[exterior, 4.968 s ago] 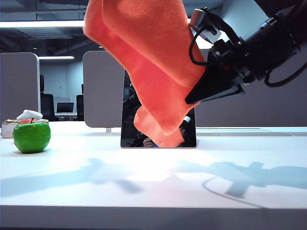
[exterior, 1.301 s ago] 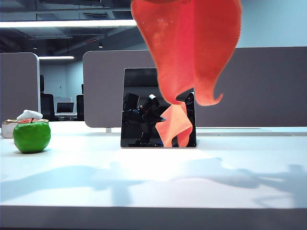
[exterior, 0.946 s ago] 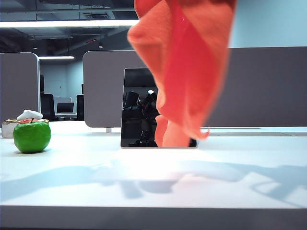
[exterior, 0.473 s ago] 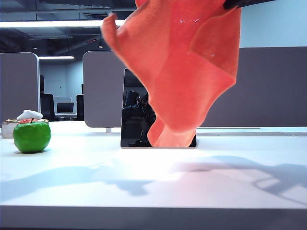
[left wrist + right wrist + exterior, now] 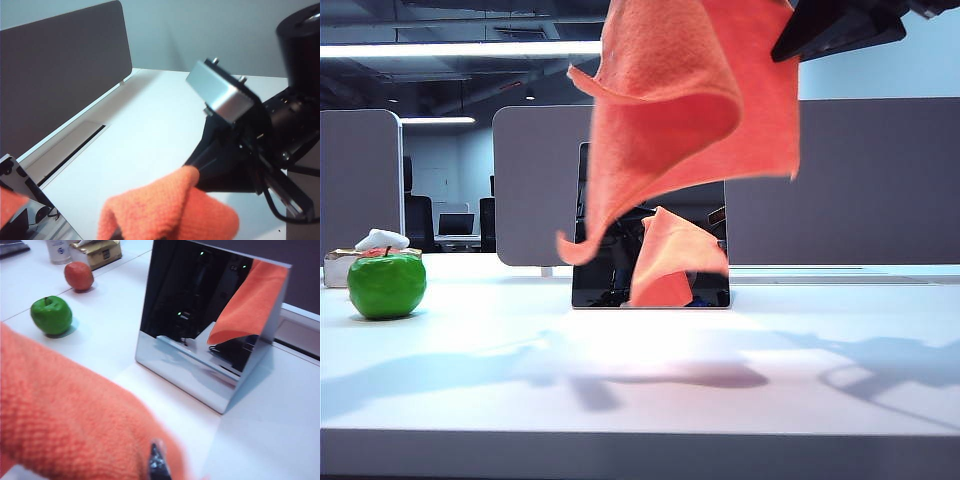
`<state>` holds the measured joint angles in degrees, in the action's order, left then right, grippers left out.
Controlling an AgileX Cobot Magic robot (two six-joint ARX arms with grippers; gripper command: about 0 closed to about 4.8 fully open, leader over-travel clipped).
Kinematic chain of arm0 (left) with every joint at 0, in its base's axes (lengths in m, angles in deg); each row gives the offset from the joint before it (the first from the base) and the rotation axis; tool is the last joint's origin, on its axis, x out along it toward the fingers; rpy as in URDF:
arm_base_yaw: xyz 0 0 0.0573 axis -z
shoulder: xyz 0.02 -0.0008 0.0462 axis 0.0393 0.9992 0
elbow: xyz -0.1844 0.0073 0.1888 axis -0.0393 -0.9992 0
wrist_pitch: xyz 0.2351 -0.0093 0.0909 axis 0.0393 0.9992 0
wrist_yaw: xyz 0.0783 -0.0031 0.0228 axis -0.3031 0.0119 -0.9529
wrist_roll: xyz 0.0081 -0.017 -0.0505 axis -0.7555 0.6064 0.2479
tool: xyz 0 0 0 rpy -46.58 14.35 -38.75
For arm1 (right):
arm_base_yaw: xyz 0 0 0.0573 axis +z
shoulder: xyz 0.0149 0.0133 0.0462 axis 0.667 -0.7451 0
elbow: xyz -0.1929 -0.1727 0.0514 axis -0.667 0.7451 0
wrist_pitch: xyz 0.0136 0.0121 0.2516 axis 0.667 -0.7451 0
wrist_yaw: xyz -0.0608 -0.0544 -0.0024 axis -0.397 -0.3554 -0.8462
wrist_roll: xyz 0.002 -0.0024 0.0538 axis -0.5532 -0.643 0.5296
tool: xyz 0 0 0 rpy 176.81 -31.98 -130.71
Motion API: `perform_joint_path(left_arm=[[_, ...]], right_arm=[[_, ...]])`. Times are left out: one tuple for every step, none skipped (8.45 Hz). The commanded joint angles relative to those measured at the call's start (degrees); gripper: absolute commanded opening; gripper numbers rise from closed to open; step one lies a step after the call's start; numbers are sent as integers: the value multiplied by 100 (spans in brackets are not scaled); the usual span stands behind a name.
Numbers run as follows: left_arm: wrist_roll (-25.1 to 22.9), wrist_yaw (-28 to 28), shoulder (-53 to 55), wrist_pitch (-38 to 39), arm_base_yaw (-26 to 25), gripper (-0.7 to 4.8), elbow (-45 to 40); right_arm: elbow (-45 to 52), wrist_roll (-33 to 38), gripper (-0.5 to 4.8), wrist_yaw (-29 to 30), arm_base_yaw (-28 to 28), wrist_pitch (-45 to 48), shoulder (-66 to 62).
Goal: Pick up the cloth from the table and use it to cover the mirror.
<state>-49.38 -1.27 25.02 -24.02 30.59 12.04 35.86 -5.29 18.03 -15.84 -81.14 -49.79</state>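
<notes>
The orange cloth (image 5: 690,110) hangs in the air from above the exterior view's top edge, in front of the upright dark mirror (image 5: 595,270) on the white table (image 5: 640,380). Its lower corner flares left, and the mirror reflects it. My right arm's black hand (image 5: 835,25) shows at the cloth's upper right corner. In the left wrist view the cloth (image 5: 170,210) bunches over my left gripper (image 5: 140,236) and hides its jaws. The blurred cloth (image 5: 65,425) in the right wrist view drapes over my right gripper (image 5: 150,469), with only one dark fingertip (image 5: 157,462) poking out. The mirror (image 5: 200,340) stands beyond it.
A green apple (image 5: 386,285) sits at the table's left, with a red fruit (image 5: 78,276) and a small box (image 5: 97,251) behind it. Grey desk partitions (image 5: 535,185) stand behind the mirror. A cable slot (image 5: 75,152) runs along the table's back edge.
The hanging cloth has swung and risen, its lower corner flaring left and uncovering more of the mirror. My right arm's black hand has risen toward the upper right.
</notes>
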Motion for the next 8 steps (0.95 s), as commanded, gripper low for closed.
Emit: perform_joint_path(left_arm=[[168, 125, -214, -267, 2, -6, 33], [278, 197, -289, -304, 4, -6, 33], [299, 197, -289, -306, 2, -6, 33], [354, 223, -289, -304, 2, -6, 33], [378, 153, -433, -282, -4, -6, 33], [376, 26, -498, -282, -4, -6, 33], [376, 31, -514, -278, -4, -6, 33], [378, 13, -546, -234, -2, -6, 33]], right_arm=[[-33, 13, 46, 870, 7, 267, -413], [-33, 0, 80, 1493, 7, 310, -483], [-33, -2, 87, 1690, 7, 304, -492], [-33, -2, 87, 1766, 7, 289, -503], [-31, -210, 109, 2295, 7, -31, -544], [-31, -310, 109, 2549, 9, -214, -546], [-31, -308, 109, 2603, 9, -254, -546], [-31, -323, 118, 2850, 11, -354, -546]])
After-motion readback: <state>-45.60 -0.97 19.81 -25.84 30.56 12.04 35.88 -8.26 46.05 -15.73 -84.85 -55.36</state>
